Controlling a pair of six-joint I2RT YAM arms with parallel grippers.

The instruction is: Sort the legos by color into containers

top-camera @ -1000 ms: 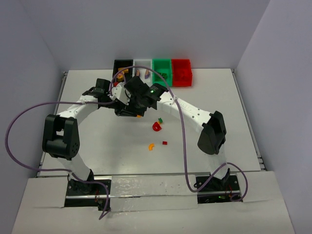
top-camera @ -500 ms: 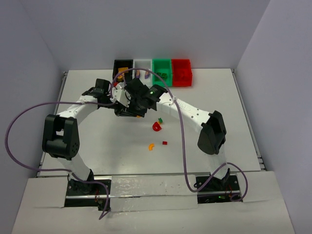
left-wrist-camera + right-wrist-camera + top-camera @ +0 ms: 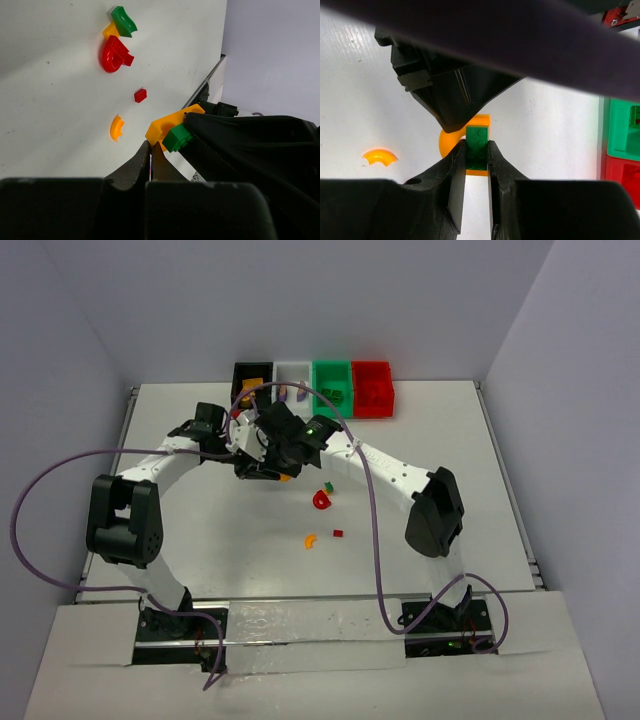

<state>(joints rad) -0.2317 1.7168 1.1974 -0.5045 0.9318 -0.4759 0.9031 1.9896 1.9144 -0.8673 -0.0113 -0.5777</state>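
Four bins [image 3: 332,410] (black, white, green, red) line the table's [image 3: 200,540] far edge. Near them the left gripper [image 3: 151,150] clenches one orange piece [image 3: 167,126], and the right gripper [image 3: 476,155] pinches its green brick [image 3: 477,145]. Loose: one orange curve [image 3: 311,539], one red-green-yellow cluster [image 3: 322,497], one red brick [image 3: 338,533].

Pale walls are boxing in a white bench [image 3: 200,540] on three sides.
Back wall [image 3: 300,300], left wall [image 3: 50,390] and right wall [image 3: 580,390] are standing plain, lavender-grey, meeting at the far corners. Soft, even light is falling from above, casting only faint shadows on the matte bench top. A metal rail [image 3: 509,490] is running along the right bench edge; a paler board [image 3: 310,625] is lying across the near edge.
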